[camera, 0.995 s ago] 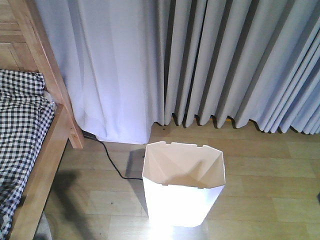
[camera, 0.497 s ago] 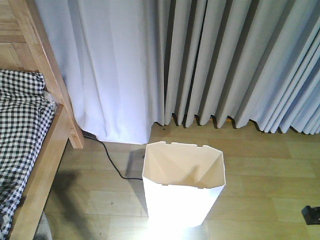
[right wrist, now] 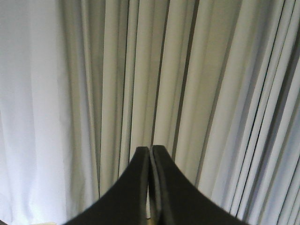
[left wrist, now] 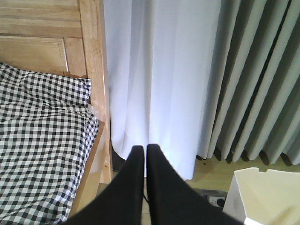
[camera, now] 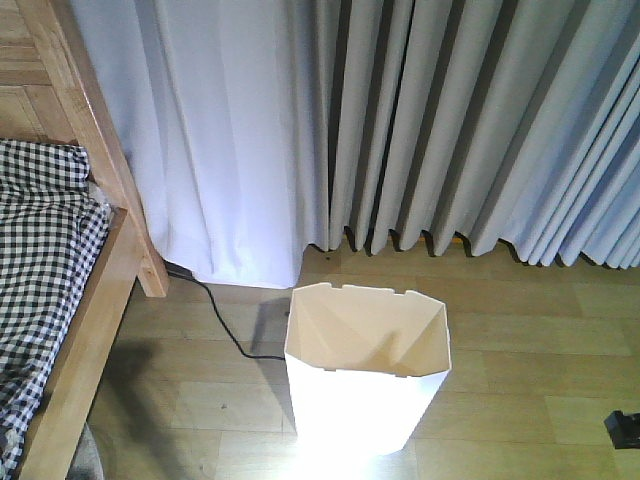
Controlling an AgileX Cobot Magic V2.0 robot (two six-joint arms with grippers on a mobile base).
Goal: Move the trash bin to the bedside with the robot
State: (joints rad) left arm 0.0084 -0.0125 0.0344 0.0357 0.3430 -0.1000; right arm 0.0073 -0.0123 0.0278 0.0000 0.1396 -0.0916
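Note:
The white faceted trash bin (camera: pixel 360 410) stands upright on the wooden floor, cream inside and holding nothing; its corner also shows in the left wrist view (left wrist: pixel 262 197). To its left is the bed, with a light wooden frame (camera: pixel 95 320) and post (left wrist: pixel 96 70) and black-and-white checked bedding (left wrist: pixel 42 140). There is a floor gap between bin and bed. My left gripper (left wrist: pixel 146 149) is shut on nothing, hanging between bed post and bin. My right gripper (right wrist: pixel 151 149) is shut, facing the curtain. A black robot part (camera: pixel 625 428) pokes in at the front view's bottom right, apart from the bin.
Pale pleated curtains (camera: pixel 450 130) hang to the floor behind the bin. A loose black cable (camera: pixel 225 325) runs across the floor from under the curtain toward the bin's left side. A floor socket strip (left wrist: pixel 213 200) lies by the bin.
A black robot part has come into the front view's bottom right edge and lowered slightly. The bin and the bed have not moved.

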